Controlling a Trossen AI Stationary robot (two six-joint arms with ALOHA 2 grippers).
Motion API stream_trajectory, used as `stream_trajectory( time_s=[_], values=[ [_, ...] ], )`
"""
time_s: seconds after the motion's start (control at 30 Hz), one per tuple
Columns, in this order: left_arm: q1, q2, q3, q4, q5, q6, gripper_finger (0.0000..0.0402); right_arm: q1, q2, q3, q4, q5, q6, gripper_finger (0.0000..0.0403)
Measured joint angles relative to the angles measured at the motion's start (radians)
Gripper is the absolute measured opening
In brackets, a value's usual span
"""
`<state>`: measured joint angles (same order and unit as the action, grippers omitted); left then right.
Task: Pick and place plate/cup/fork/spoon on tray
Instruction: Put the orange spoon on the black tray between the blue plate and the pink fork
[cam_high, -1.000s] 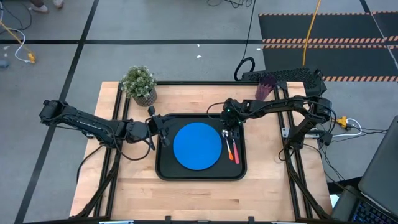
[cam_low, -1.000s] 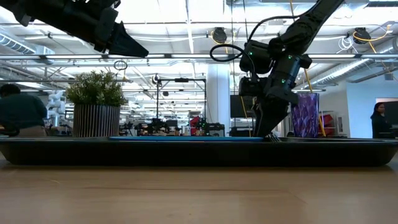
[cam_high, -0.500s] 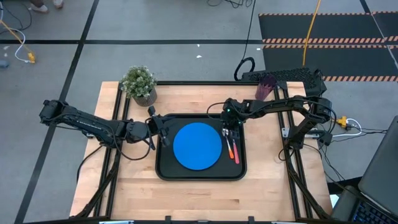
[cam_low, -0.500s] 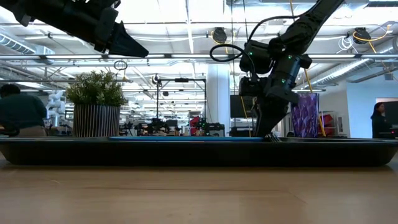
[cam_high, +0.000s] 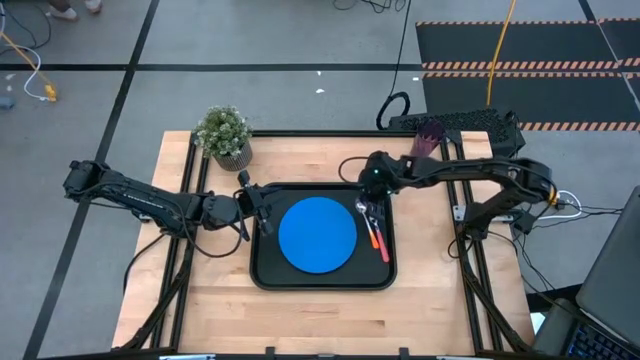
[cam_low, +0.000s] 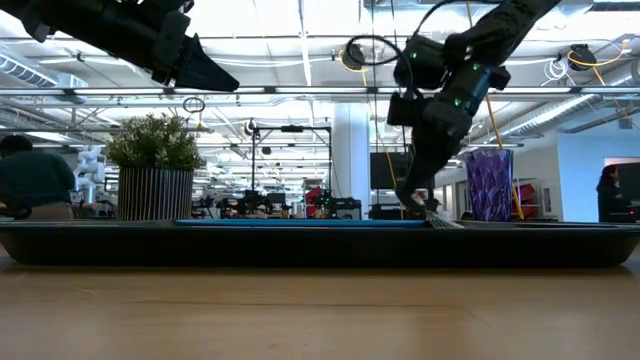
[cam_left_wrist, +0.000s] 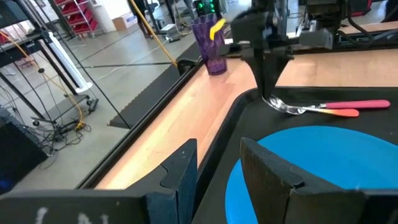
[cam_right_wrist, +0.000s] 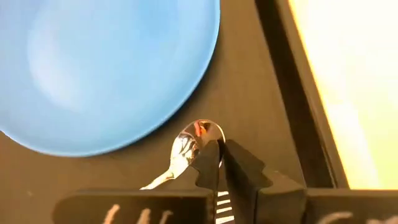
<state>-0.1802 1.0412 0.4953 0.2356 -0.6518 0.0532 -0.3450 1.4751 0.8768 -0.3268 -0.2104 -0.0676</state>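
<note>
**Waiting on the cup, last piece off the tray**

Found the tray (cam_high: 262, 275) near the middle of the counter (cam_high: 300, 310), with the plate (cam_high: 317, 233) lying flat inside it. Saw the left end effector (cam_high: 262, 212) reaching in over the tray's left rim, fingers apart and holding nothing, just beside the plate's edge. Saw the right end effector (cam_high: 370, 204) hanging over the tray's right side, fingers together and empty, tips pointing down just above the spoon's bowl. Noted the cup (cam_high: 427, 141) upright on bare counter near the far right corner, well apart from the tray, long axis vertical. Noted the fork (cam_high: 381, 243) and the spoon (cam_high: 368, 225) side by side between the plate and the right rim, handles toward the near edge. Judged three pieces placed and the cup left. Judged the right arm much the nearer: placed the cup beyond its end effector, toward the far edge and rightward. Expected to need spread fingers and a level approach to the cup's wall.
</note>
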Motion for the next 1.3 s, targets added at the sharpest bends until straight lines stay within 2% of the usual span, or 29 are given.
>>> stream_trajectory(
  time_s=[0.27,0.47,0.73,1.03,1.3],
  values=[
    [0.0,0.0,0.0,0.001,0.0,-0.003,0.0126,0.013,-0.016,0.0,-0.07,0.005,0.153,0.0001],
    [0.0,0.0,0.0,0.002,0.0,-0.005,0.0126,0.044,-0.016,0.0,-0.075,0.079,0.261,0.0],
    [0.0,0.0,0.0,0.001,0.0,-0.011,0.0126,0.079,-0.016,0.0,-0.075,0.089,0.391,0.0],
    [0.0,0.0,0.0,0.006,0.0,-0.013,0.0126,0.101,-0.016,-0.033,-0.104,0.161,0.507,0.0],
    [0.0,0.0,0.0,0.075,0.0,0.034,0.0126,0.097,-0.016,-0.118,0.023,0.158,0.551,0.0]
  ],
)
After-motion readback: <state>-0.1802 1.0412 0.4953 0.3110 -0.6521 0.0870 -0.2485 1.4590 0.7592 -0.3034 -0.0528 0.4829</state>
